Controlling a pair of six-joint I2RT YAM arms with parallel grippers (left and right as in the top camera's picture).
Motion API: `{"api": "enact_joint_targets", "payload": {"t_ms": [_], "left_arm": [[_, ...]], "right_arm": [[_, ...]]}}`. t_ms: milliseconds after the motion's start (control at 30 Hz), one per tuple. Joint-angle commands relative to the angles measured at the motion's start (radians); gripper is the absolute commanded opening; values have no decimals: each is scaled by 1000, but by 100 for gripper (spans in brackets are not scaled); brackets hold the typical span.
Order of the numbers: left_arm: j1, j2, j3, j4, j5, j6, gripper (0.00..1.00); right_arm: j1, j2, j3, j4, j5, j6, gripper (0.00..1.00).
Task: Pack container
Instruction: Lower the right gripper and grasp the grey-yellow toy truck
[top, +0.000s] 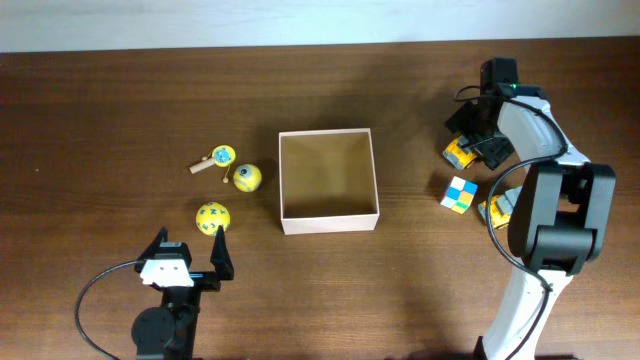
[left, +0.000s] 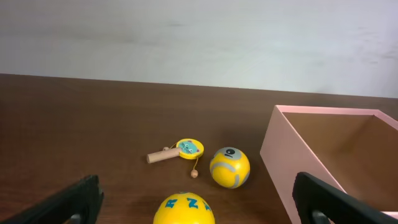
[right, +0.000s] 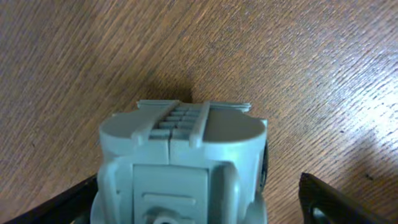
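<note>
Dark wood tabletop (top: 100, 100) carries the container (top: 330, 222) at its centre, open side up. The left claw (top: 190, 243) sits at 7 o'clock, fingers spread, facing a yellow ball (top: 211, 217) at the container's 8 o'clock. The right claw (right: 198, 180), at 2 o'clock, is spread around a grey toy vehicle (right: 183, 143).

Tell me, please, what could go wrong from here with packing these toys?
The grey toy sits off-centre between the right gripper's open jaws, so closing may shove or twist it. The lettered yellow ball before the left gripper and the grey-banded ball could roll if nudged.
</note>
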Motion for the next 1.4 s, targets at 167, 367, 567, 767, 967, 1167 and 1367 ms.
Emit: {"api": "enact_joint_targets", "payload": {"t_ms": [167, 367, 567, 767, 967, 1167, 1367], "left_arm": [[5, -8, -5, -1, 11, 19, 99], [5, -8, -5, -1, 11, 19, 99], [5, -8, -5, -1, 11, 19, 99], [5, -8, -5, -1, 11, 19, 99], [5, -8, -5, -1, 11, 19, 99], [5, -8, -5, -1, 11, 19, 99], [5, -8, -5, -1, 11, 19, 99]], "right_arm": [[-3, 23, 16, 3, -2, -5, 76], [-3, 23, 16, -12, -2, -13, 70], [-3, 23, 16, -30, -3, -12, 59], [-3, 23, 16, -34, -23, -85, 58], [-3, 23, 16, -43, -25, -169, 58], [-3, 22, 16, -46, -25, -303, 57], [-3, 22, 24, -46, -62, -450, 54]]}}
